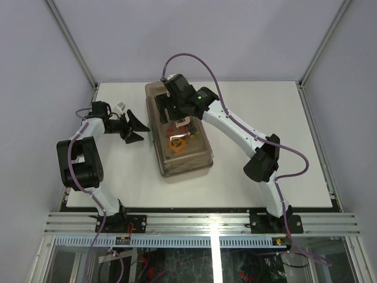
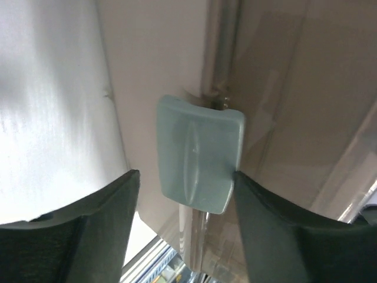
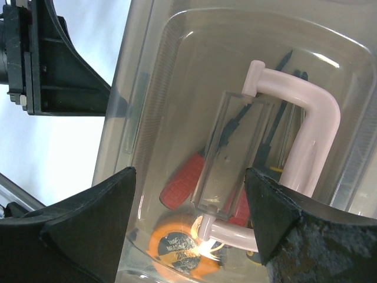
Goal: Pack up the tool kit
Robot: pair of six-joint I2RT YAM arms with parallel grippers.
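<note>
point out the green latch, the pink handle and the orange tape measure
green latch [image 2: 199, 152], left wrist view, middle of its front face
pink handle [image 3: 321, 132], right wrist view, just below its curved corner
orange tape measure [image 3: 182, 246], right wrist view, on its round face

Bright, even light; glare flares on the orange tape measure [image 3: 174, 250]; wrist views soften at near edges.

White table [image 1: 288, 106], pale grey walls [image 1: 235, 35]
</note>
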